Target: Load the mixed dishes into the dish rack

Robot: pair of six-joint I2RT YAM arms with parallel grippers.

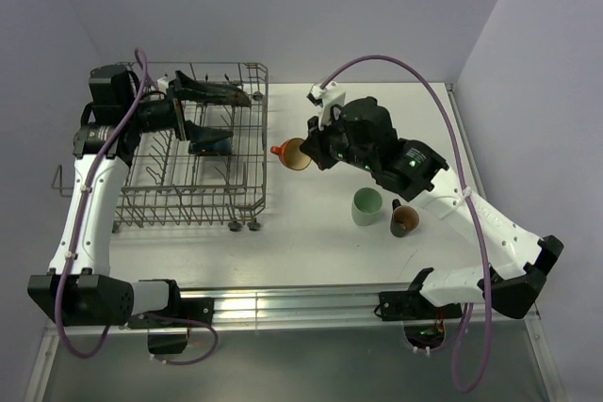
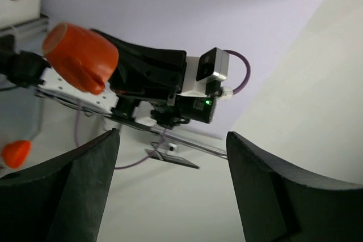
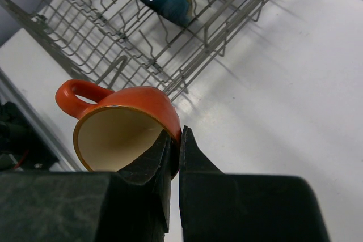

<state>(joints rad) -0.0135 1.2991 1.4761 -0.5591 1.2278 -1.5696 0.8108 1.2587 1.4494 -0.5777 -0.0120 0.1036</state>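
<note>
With our right gripper (image 3: 176, 140) clamped on the rim of the small orange-red handled cup (image 3: 122, 134), just right of the dish rack (image 1: 247, 197), we should lift it over the rack's wall, avoiding our spread-fingered left gripper (image 2: 171, 137), and seat it between tines.

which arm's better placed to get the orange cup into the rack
Right. The right hand is shut on the rim of the orange cup, just beside the dish rack; the left hand is open, holding nothing.
</note>
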